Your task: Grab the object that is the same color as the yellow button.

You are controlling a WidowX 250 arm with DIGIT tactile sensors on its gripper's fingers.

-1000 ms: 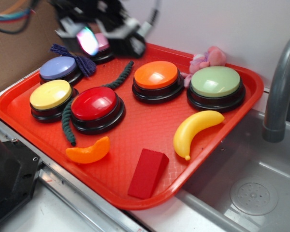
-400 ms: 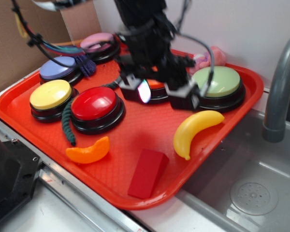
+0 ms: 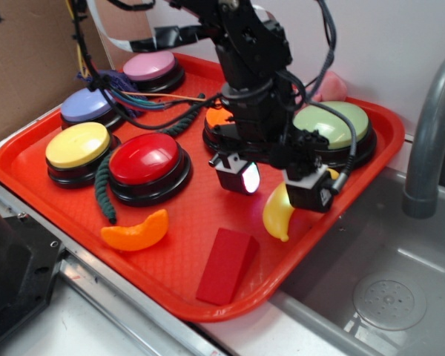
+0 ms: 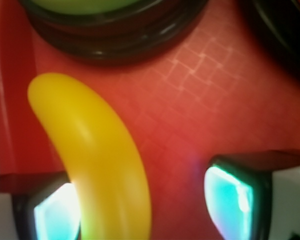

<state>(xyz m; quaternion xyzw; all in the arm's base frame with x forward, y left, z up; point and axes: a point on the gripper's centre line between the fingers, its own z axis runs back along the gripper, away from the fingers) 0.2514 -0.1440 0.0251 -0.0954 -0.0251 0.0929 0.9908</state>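
The object, a glossy yellow toy banana (image 3: 275,216) (image 4: 95,150), lies on the red tray (image 3: 170,245) in front of the light green button. My gripper (image 3: 276,189) (image 4: 142,205) is open and low over it, its lit fingers (image 4: 231,197) on either side. The banana lies close against the left pad in the wrist view, with a wide gap to the right pad. In the exterior view the gripper hides the banana's upper half. The yellow button (image 3: 78,144) stands at the tray's left edge, far from the gripper.
On the tray also stand red (image 3: 144,159), purple (image 3: 89,104), pink (image 3: 150,65), orange (image 3: 219,117) and light green (image 3: 334,122) buttons, a green rope (image 3: 104,185), an orange slice toy (image 3: 136,233) and a red wedge (image 3: 226,265). A sink (image 3: 386,297) and grey faucet (image 3: 430,133) lie right.
The arm has swung from the tray's back left to the front right and come down, so the open gripper now straddles the banana. The banana has moved slightly.
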